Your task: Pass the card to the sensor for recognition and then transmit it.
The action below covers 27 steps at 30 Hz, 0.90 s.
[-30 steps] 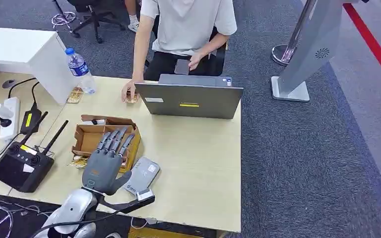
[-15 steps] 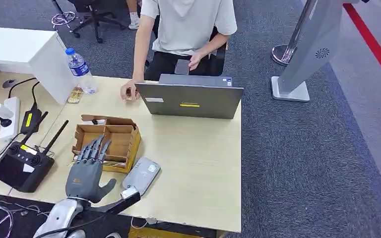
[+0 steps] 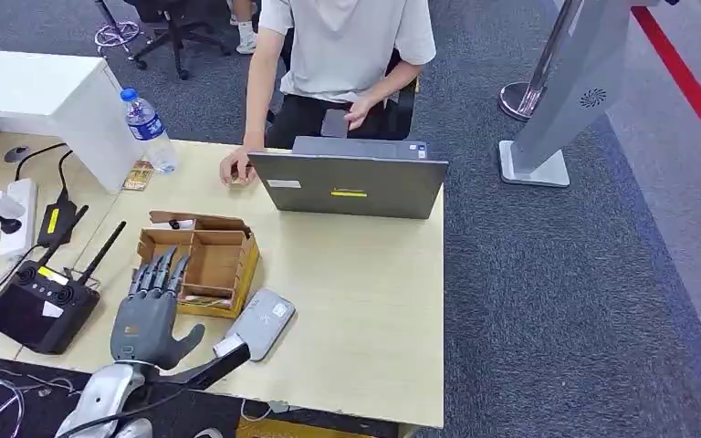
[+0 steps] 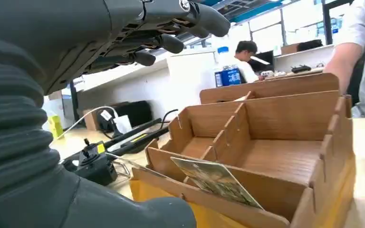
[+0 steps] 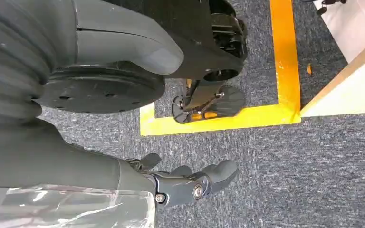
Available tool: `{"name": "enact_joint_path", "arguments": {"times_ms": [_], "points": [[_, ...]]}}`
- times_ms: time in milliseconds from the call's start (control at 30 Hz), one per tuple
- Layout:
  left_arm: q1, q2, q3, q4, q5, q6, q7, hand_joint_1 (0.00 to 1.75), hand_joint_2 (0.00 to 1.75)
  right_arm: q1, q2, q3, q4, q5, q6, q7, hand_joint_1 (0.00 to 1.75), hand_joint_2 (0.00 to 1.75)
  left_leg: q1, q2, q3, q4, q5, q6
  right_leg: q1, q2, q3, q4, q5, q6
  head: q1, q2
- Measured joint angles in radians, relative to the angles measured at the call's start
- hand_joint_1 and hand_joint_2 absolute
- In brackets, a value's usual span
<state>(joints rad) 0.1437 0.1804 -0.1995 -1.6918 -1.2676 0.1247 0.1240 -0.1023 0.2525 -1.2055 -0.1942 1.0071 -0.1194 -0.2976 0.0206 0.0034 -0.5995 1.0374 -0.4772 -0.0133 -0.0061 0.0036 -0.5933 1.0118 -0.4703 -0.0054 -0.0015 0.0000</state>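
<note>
A: Room around your left hand (image 3: 146, 315)?
B: Tight. Divided wooden box (image 3: 203, 265) right ahead of the fingers, black controller (image 3: 38, 306) on its left, grey sensor (image 3: 260, 323) on its right.
A: Open lane?
B: Bare surface (image 3: 365, 301) right of the sensor, up to the laptop (image 3: 349, 182).

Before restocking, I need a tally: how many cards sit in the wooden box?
2 visible: a card leaning and another edge-on in the wooden box compartment nearest the left hand. Others may be hidden.
</note>
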Motion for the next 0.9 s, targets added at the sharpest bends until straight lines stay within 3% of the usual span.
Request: {"name": "enact_joint_path", "arguments": {"times_ms": [400, 900], "points": [[-0.035, -0.007, 0.071, 0.057, 0.011, -0.020, 0.002, 0.00, 1.75, 0.000, 0.000, 0.008, 0.000, 0.027, 0.006, 0.011, 0.00, 1.75, 0.000, 0.000, 0.000, 0.000, 0.000, 0.000, 0.000, 0.000, 0.000, 0.000, 0.000, 0.000, 0.000, 0.000], [-0.145, -0.045, 0.074, 0.203, -0.026, -0.050, -0.004, 0.00, 1.75, -0.001, 0.000, 0.028, 0.000, 0.050, 0.010, 0.018, 0.00, 1.75, 0.000, 0.000, 0.000, 0.000, 0.000, 0.000, 0.000, 0.000, 0.000, 0.000, 0.000, 0.000, 0.000, 0.000]]}}
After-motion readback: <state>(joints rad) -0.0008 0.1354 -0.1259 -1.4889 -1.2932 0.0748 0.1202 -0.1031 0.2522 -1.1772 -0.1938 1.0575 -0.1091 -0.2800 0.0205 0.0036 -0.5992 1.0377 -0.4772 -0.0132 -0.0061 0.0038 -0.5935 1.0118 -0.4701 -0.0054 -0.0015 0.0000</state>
